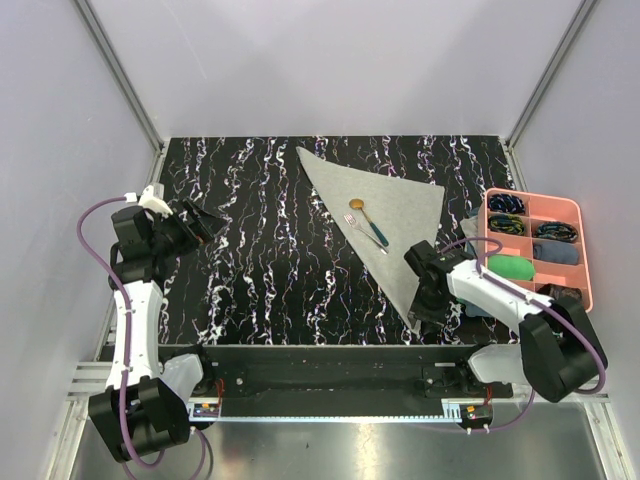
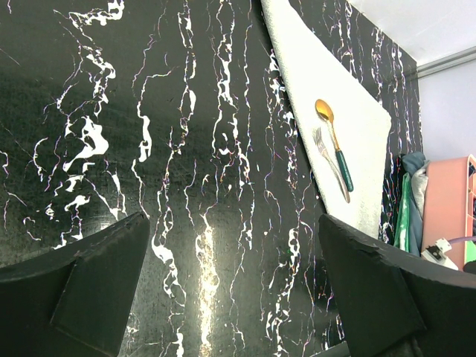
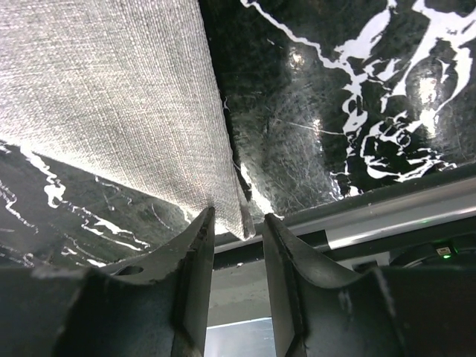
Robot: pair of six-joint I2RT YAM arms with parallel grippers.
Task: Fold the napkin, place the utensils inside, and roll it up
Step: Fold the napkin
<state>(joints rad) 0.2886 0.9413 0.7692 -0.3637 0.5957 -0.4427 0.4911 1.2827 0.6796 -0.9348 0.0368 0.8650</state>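
Note:
The light grey-green napkin lies folded into a triangle on the black marbled table, right of centre. On it lie the gold spoon and the fork, side by side. My right gripper is low at the napkin's near corner. In the right wrist view its jaws stand slightly apart, with the napkin's corner tip between them, not pinched. My left gripper is wide open and empty at the far left. Its wrist view shows the napkin, spoon and fork ahead.
A pink compartment tray with small items stands at the right edge, with a green folded cloth beside it. The table's front rail runs just below the right gripper. White walls enclose the table.

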